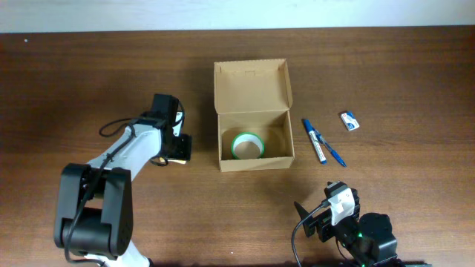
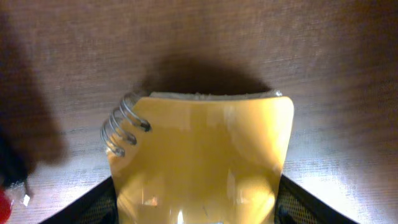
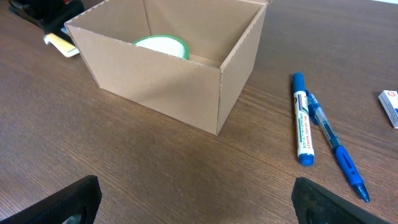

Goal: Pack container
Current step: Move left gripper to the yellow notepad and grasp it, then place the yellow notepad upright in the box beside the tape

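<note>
Wooden table (image 1: 74, 74): right gripper (image 3: 196, 183) gapes, empty; left gripper (image 2: 196, 202) straddles notepad (image 2: 199, 143) (grip unclear); marker (image 3: 303, 124) label illegible.

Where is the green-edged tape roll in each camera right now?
Overhead: tape roll inside the cardboard box, centre frame.
Left wrist: not in it; a yellow spiral notepad fills the view.
Right wrist: upper left, showing over the box's near wall.
Shared landmark: the box, in overhead and right wrist.
</note>
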You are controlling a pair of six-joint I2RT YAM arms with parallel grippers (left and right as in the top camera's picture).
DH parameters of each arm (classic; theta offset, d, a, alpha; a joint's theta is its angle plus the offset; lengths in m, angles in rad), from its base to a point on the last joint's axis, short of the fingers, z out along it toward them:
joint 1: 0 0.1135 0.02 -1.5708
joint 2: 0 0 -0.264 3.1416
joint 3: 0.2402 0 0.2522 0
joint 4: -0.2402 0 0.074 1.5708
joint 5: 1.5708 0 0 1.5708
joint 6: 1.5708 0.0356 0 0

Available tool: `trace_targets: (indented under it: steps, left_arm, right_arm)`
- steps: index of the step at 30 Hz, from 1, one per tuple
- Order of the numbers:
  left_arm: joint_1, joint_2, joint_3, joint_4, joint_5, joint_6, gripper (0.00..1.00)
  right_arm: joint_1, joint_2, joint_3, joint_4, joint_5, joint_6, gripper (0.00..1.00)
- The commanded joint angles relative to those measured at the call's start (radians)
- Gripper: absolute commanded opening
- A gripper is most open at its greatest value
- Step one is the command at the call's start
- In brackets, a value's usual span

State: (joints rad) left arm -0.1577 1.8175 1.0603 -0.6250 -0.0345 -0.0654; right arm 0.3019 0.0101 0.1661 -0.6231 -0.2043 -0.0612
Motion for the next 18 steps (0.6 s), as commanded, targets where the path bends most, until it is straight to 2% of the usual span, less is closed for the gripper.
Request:
trace_targets:
  steps: [1, 5, 10, 13, 18]
  left_arm:
    - [-0.002, -0.063, 0.093, -0.042, -0.011, -0.002, 0.70]
    - [-0.026, -0.163, 0.172, -0.103, -0.011, -0.002, 0.70]
    - [-0.193, -0.267, 0.336, -0.211, -0.016, -0.013, 0.70]
    - [-0.304, -0.268, 0.425, -0.247, -0.015, -0.101, 0.70]
    - [-0.481, -0.215, 0.428, -0.203, -0.014, -0.325, 0.70]
  right_arm:
    - [0.006, -0.008, -0.005, -0.001, -0.009, -0.006, 0.99]
    - [0.006, -0.008, -0.005, -0.001, -0.009, -0.006, 0.99]
    - [0.006, -0.008, -0.005, -0.001, -0.009, -0.006, 0.99]
    - [0.006, -0.008, -0.005, -0.001, -0.009, -0.006, 0.99]
    - [0.006, -0.008, -0.005, -0.001, -0.009, -0.006, 0.99]
